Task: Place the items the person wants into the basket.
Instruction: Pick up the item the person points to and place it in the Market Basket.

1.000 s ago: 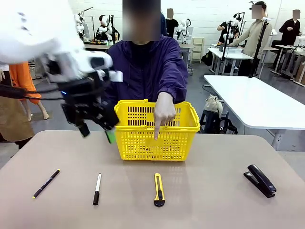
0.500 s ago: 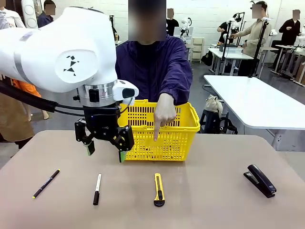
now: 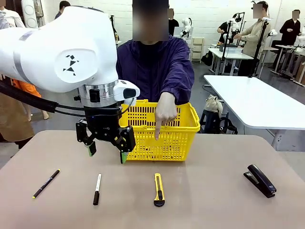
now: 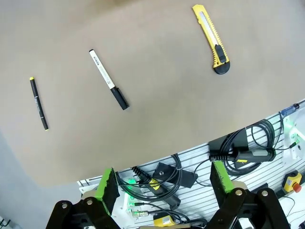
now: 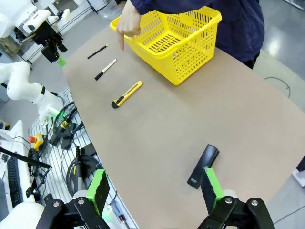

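Observation:
The yellow basket point(image 3: 178, 125) stands at the table's far middle. The person point(image 3: 152, 71) behind it points a finger point(image 3: 157, 133) down over its front wall, above the yellow-and-black utility knife point(image 3: 158, 189) lying near the front edge. The black stapler point(image 3: 259, 180) lies at the right. My left gripper point(image 3: 106, 153) hangs open and empty just left of the basket, above the table. Its wrist view shows the knife point(image 4: 212, 40) far off. My right gripper point(image 5: 155, 191) is open and high, with the stapler point(image 5: 203, 166), knife point(image 5: 127, 94) and basket point(image 5: 171, 40) below it. The tape measure is out of view.
A white marker with a black cap point(image 3: 96, 189) and a thin black pen with a yellow tip point(image 3: 46, 183) lie at the front left, also seen as the marker point(image 4: 108, 79) and the pen point(image 4: 38, 103). Cables and a rack point(image 4: 200, 167) sit below the table's near edge.
Over the last second my left arm swung down and right to the basket's left side; in the last half second it barely moved. The person's hand keeps pointing.

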`<move>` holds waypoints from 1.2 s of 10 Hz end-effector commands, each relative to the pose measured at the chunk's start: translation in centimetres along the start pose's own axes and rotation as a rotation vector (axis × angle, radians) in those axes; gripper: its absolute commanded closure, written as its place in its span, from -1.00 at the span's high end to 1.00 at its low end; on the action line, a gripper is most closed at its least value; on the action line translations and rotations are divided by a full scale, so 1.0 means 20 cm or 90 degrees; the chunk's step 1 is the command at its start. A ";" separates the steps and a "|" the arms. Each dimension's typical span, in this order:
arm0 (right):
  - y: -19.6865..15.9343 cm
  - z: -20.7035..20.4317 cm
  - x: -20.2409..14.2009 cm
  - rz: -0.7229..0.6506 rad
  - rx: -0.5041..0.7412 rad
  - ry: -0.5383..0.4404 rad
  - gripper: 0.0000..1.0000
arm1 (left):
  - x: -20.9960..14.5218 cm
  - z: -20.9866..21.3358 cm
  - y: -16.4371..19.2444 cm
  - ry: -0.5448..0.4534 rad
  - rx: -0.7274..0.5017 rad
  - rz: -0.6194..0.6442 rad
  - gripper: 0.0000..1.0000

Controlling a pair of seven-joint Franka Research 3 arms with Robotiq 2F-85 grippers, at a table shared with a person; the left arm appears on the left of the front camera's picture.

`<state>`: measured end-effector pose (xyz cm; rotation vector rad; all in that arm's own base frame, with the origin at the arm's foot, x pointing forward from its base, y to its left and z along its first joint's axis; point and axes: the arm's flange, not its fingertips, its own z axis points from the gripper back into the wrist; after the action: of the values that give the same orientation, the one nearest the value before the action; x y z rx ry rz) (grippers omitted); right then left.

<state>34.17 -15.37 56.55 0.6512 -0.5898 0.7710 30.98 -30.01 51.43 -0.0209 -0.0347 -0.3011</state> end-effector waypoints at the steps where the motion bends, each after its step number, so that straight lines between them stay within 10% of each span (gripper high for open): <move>1: 0.00 0.00 0.01 -0.002 0.005 -0.006 1.00 | 0.00 0.00 0.01 -0.004 0.007 0.003 1.00; 12: 0.00 0.00 0.01 -0.002 0.005 -0.006 1.00 | 0.37 -0.59 -0.65 -0.078 0.071 0.069 1.00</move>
<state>34.19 -15.33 56.54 0.6513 -0.5884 0.7717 33.83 -43.33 41.06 0.0487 -0.1636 -0.2464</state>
